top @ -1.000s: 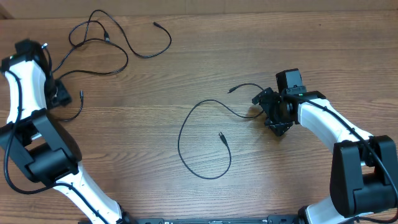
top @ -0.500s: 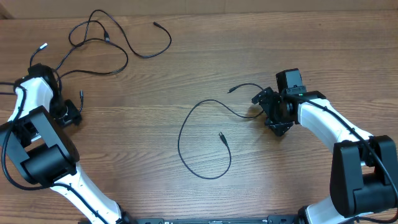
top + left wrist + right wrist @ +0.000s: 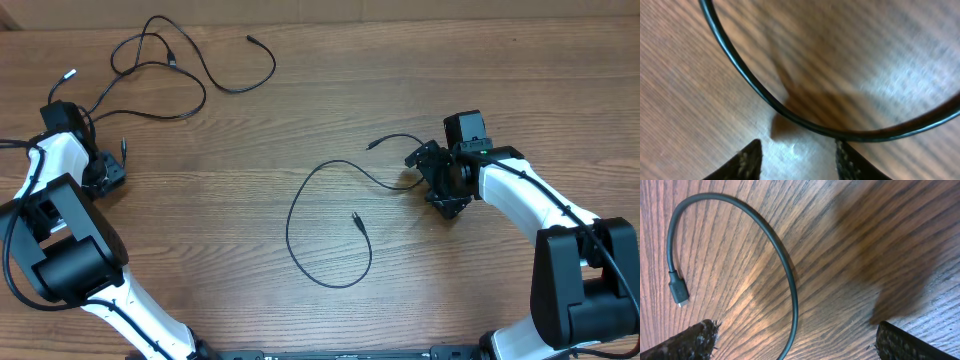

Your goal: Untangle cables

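Black cables [image 3: 794, 295], brown wood-grain table [image 3: 500, 80]

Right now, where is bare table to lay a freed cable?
Bare table: top right, above the right gripper; and between the left gripper and the looped cable. Crowded: top left, where the tangled cables lie.

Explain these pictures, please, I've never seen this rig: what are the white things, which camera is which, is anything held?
The white-and-black shapes are two robot arms at a wooden table, seen from above. The close-ups come from a camera on each wrist. Thin black cables lie on the wood: a tangled bunch top left, a loose loop in the middle. The left arm's fingers stand apart, close to a cable; the right arm's fingers are wide open over the loop's plug end. Nothing is held.
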Robot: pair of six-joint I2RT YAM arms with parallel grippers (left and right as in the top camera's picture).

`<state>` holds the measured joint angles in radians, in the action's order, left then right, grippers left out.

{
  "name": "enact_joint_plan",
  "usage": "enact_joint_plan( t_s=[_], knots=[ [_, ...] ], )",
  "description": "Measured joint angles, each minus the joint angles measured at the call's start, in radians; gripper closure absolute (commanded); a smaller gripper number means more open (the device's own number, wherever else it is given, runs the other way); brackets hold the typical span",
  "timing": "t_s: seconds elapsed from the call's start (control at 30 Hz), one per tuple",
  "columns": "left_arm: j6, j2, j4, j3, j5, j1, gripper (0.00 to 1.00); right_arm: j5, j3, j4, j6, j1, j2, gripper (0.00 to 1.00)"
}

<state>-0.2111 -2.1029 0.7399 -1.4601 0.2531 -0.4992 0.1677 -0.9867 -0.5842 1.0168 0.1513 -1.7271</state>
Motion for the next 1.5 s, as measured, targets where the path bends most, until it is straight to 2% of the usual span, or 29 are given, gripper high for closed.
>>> enact_joint_plan(
  t_s=[0.07,0.13,0.3,0.4,0.67,0.77,0.83,0.97,1.1,1.13,1.2,1.33,1.43,1.5],
  knots=[
    [-0.001,-0.001,-0.038,0.005,-0.005,0.0,0.75,0.0,0.0,0.0,0.0,0.0,0.0,0.0],
    [0.003,-0.002,-0.073,0.012,-0.008,0.0,0.78,0.0,0.0,0.0,0.0,0.0,0.0,0.0],
    [0.027,-0.01,-0.14,0.015,-0.011,0.0,0.81,0.0,0.0,0.0,0.0,0.0,0.0,0.0],
    [0.036,-0.01,-0.154,0.015,-0.037,0.0,0.86,0.0,0.0,0.001,-0.001,0.0,0.0,0.0],
    [0.038,-0.018,-0.236,0.015,-0.161,0.0,0.82,0.0,0.0,0.001,0.0,0.0,0.0,0.0],
    [0.039,-0.02,-0.243,0.015,-0.193,0.0,0.85,0.0,0.0,0.001,0.0,0.0,0.0,0.0],
    [0.037,-0.02,-0.224,0.009,-0.206,0.0,0.89,0.0,0.0,0.0,0.0,0.0,0.0,0.0],
    [0.029,-0.016,-0.081,-0.062,-0.229,0.0,0.84,0.0,0.0,0.0,0.0,0.0,0.0,0.0],
    [-0.008,0.042,0.056,-0.179,-0.277,0.0,0.71,0.002,0.0,0.0,0.0,0.0,0.0,0.0],
    [-0.02,0.07,0.089,-0.212,-0.309,0.0,0.65,0.007,0.0,0.0,0.0,0.0,0.0,0.0],
    [-0.029,0.14,0.124,-0.264,-0.406,0.0,0.33,0.016,0.0,0.0,0.0,0.0,0.0,0.0],
    [-0.048,0.284,0.13,-0.311,-0.717,0.012,0.04,0.034,0.0,0.0,0.0,0.0,0.0,0.0],
    [-0.053,0.326,0.174,-0.328,-0.907,0.068,0.02,0.043,0.0,-0.012,-0.011,0.0,0.0,0.0],
    [-0.048,0.323,0.23,-0.328,-0.97,0.135,0.02,0.074,0.0,-0.017,-0.063,-0.006,0.0,0.0]
  ],
)
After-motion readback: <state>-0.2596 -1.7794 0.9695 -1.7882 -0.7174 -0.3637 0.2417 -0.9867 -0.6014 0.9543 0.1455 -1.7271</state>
